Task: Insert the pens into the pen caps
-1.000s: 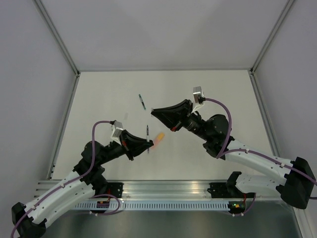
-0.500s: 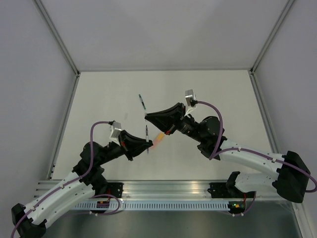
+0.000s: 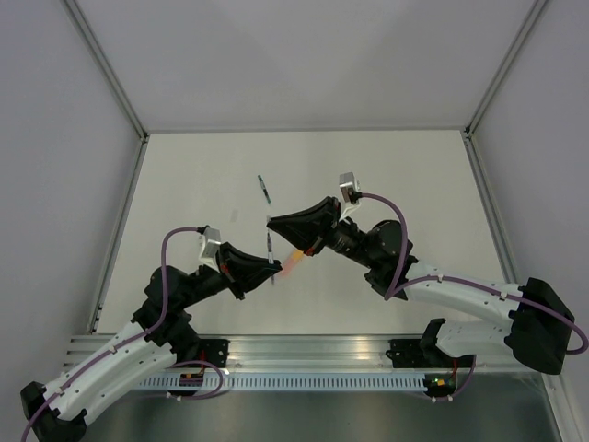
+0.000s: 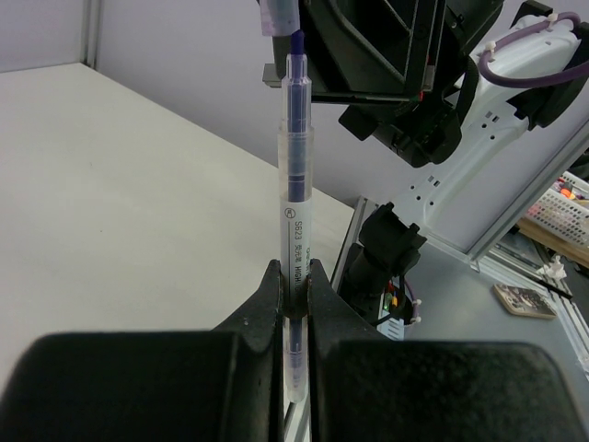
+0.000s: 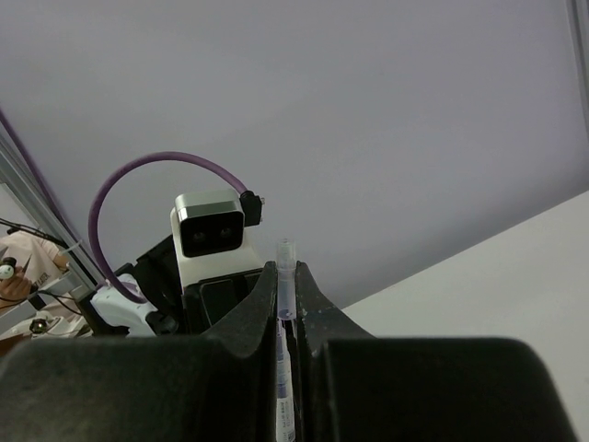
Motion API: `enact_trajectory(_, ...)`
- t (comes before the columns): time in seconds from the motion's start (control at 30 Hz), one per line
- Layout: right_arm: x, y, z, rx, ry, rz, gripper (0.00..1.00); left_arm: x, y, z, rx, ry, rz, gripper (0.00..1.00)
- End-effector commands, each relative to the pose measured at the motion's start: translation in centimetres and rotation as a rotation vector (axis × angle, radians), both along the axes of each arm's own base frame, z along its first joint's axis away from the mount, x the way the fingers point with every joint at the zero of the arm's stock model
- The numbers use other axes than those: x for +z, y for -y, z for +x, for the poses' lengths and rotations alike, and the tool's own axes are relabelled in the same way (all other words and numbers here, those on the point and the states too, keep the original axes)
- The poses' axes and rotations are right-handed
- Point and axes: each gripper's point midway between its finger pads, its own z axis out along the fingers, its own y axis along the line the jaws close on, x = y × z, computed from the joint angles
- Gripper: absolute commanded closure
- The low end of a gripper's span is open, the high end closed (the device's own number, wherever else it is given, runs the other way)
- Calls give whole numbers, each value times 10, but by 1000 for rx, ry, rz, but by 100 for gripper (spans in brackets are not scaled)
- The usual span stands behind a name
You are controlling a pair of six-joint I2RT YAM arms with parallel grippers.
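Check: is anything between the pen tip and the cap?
Nothing visible stands between them. The pen stands upright in the left gripper, its tip close under the cap held by the right gripper.

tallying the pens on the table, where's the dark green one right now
Top view: the dark green pen lies on the table, left of centre toward the far side, just beyond the right gripper, untouched.

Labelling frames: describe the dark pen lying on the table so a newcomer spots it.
Start at the white table, just beyond the right claw. The dark teal pen lies flat there, untouched; the clear pen is clamped in the left claw.
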Motion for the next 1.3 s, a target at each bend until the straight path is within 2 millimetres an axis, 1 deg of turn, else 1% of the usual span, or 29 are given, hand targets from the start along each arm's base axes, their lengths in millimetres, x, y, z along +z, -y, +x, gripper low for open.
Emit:
enact_trajectory(0.0,9,2,-7,15,21,52,100,1,-2,3,24,15,-6,98)
enact_trajectory(0.23,8,-3,-14,40,22,62,100,0,-2,4,31,15,-2,98)
enact_trajectory(0.3,6,-3,-13,35,25,57,100,0,-2,5,31,15,-1,98)
enact_trajectory(0.43,8,-2,-9,11,31,59,100,1,-2,4,30,14,-2,98)
enact_trajectory(0.77,25,-2,-7,-3,46,69,100,0,-2,4,30,15,-1,98)
enact_trajectory(1.03,33,2,-10,-4,64,69,100,0,-2,6,39,13,0,98)
enact_trajectory(1.27,28,3,-12,0,60,62,100,-2,-3,8,51,4,5,98)
